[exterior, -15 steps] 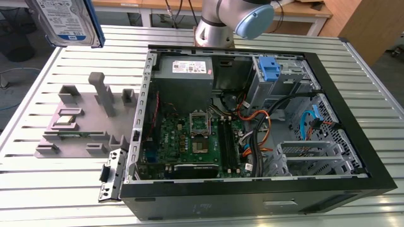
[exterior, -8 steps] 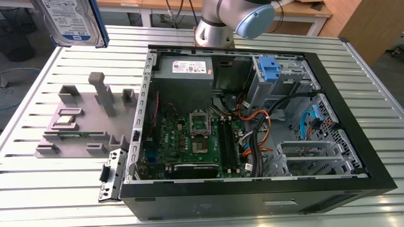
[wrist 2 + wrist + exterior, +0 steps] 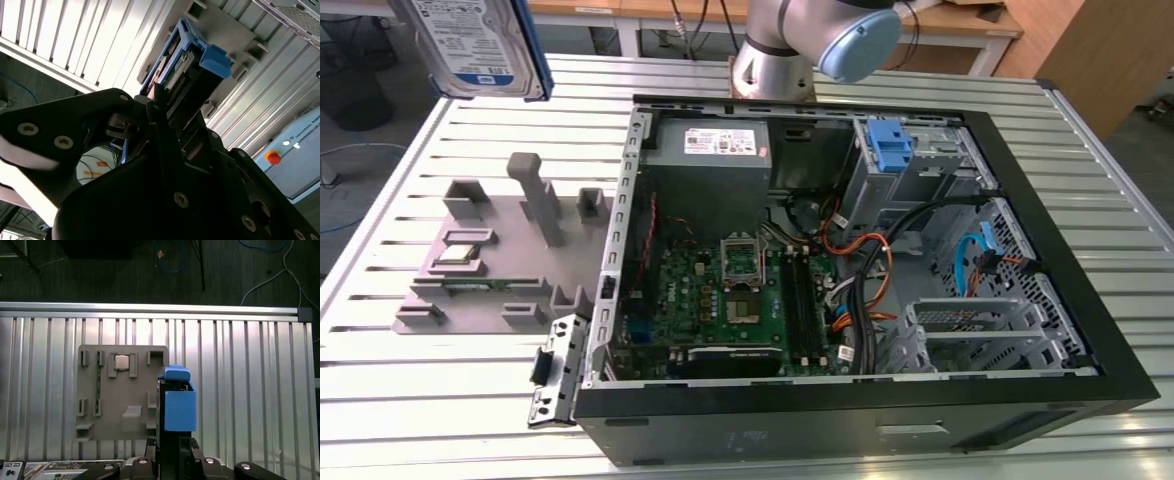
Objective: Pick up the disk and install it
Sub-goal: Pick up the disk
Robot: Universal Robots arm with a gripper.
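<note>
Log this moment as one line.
pincer: shut on flat silver hard drive in blue plastic bracket | drive: aloft over grey plastic tray | open black computer case: drive not inside

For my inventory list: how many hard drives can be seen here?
1. The disk is held by the gripper, up above the table at the exterior view's left. Others may be hidden inside the computer case.
</note>
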